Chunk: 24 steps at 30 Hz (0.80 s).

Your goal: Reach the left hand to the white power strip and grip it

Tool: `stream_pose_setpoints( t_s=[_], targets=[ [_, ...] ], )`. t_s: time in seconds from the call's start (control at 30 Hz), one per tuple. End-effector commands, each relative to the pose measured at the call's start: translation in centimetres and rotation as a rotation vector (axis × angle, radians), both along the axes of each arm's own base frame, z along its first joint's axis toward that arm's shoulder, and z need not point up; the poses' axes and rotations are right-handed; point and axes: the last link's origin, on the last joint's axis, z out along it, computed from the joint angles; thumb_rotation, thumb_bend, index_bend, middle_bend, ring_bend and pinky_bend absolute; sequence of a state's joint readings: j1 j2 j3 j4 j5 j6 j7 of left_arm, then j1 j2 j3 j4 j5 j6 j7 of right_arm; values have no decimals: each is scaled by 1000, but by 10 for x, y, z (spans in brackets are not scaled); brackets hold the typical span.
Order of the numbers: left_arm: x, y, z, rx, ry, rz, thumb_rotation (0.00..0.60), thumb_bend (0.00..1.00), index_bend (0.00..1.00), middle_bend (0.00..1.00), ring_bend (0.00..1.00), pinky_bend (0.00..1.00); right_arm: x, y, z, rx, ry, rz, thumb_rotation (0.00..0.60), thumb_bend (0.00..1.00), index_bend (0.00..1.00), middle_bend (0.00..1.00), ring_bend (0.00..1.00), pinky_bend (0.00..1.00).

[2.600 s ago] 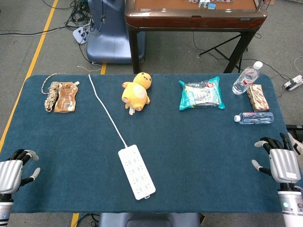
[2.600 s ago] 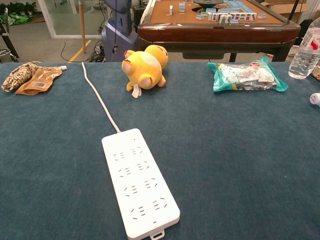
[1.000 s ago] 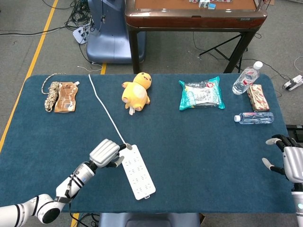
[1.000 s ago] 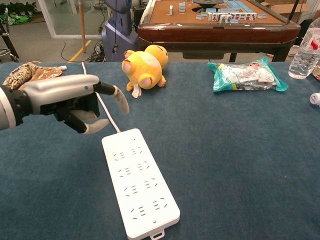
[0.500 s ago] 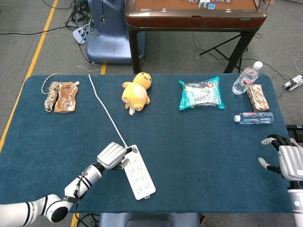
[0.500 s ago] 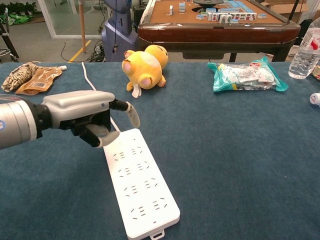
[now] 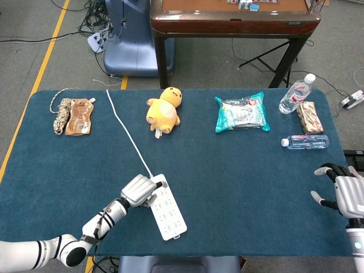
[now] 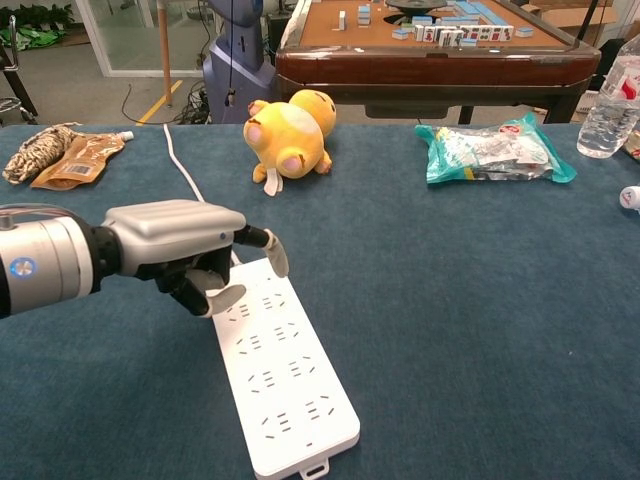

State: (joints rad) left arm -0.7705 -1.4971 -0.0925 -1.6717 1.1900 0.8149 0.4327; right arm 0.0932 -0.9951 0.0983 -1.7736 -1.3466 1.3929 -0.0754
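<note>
Power strip: the white power strip (image 7: 164,206) lies flat on the blue table (image 7: 239,170), near the front edge and left of centre, long axis running toward the robot. Its cord (image 7: 128,134) leaves the far end and runs off the back of the table.

Left hand: the left hand (image 8: 190,252) is over the far, cord end of the strip. Its fingers (image 8: 272,250) are parted and bent downward, thumb low on the strip's left side. It holds nothing; whether any fingertip touches the casing I cannot tell.

Right hand: the right hand (image 7: 344,193) sits at the table's right front edge, fingers spread, holding nothing, well apart from the strip.

Step in hand: judged as the final approach, closure not yet made.

Risk, slide: the casing is flat and smooth on cloth. If one side makes contact first, the strip is likely to skid or pivot rather than be clasped.

Risk, poor purchase: the hand straddles only the end of a long body. A grip there may let the near end droop or twist on lifting.

Risk, cord: the cord lies just under the hand. Fingers may catch it instead of the casing, and a taut cord would pull against any lift.

Bystanders: the yellow plush toy (image 7: 164,109), the green packet (image 7: 242,113) and the bottles (image 7: 295,96) are well apart from the strip and unlikely to be disturbed.
</note>
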Motion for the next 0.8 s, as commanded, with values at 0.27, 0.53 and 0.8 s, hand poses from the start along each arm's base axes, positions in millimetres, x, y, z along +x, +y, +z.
stream_pose_setpoints(
  t_s=[0.27, 0.53, 0.8],
  targets=[
    [-7, -2, -2, -4, 41, 23, 600, 561, 314, 1000, 996, 1000, 0, 1, -5, 18, -3, 1, 600, 165, 391, 291, 269, 444],
    [-20, 2, 5, 18, 41, 71, 600, 560, 314, 1000, 995, 1000, -2, 1, -7, 23, -3, -5, 600, 165, 391, 291, 269, 443],
    [-28, 1, 6, 15, 58, 79, 600, 560, 318, 1000, 995, 1000, -1, -3, -11, 35, -6, -5, 600, 165, 392, 291, 269, 443]
  ],
)
